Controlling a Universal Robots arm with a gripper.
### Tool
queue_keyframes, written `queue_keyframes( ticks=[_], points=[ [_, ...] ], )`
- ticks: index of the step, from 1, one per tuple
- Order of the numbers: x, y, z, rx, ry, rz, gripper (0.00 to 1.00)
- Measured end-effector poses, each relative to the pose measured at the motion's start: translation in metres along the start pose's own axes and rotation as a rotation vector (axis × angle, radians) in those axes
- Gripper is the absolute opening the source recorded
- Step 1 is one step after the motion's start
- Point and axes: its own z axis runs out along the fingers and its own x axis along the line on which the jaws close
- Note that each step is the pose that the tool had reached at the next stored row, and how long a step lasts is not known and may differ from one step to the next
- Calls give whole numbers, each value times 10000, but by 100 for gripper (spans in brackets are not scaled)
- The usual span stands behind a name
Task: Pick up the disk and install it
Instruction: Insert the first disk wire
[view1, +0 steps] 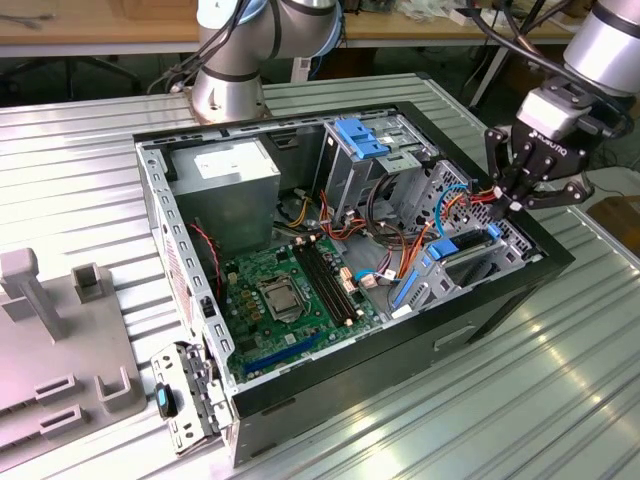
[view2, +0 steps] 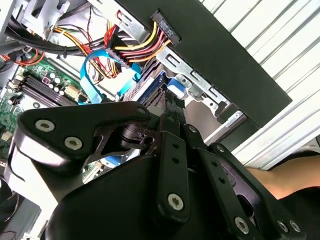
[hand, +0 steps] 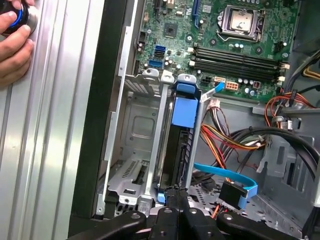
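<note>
Your jaws stand nearly closed, and the disk (hand: 176, 150) just ahead of them looks stiff, fairly heavy and shock-sensitive, so hold its blue carrier (hand: 185, 107) sides.

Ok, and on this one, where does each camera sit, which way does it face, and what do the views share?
Exterior view: off the arm, looking down obliquely at the open computer case; the gripper shows at the exterior view's right.
First wrist view: on the wrist, looking past the gripper along the disk toward the motherboard.
Second wrist view: on the wrist, behind the gripper's linkage, facing the disk.
Shared: both wrist views show gripper and disk.
</note>
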Motion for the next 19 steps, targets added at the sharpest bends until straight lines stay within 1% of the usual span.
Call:
queue_keyframes(
  ticks=[3,7,10,12,14,17,19],
  points=[
    [-11,-22,-26,0,3,-14,11],
    [-50,-41,-45,-7,40,-34,11],
    [-121,-68,-50,-15,90,-80,11],
    [-174,-87,-50,-17,105,-114,11],
    [-198,-98,-51,-16,104,-178,11],
    [-230,-112,-51,-8,101,-483,11],
    [-236,-117,-51,5,94,-1003,11]
  ],
)
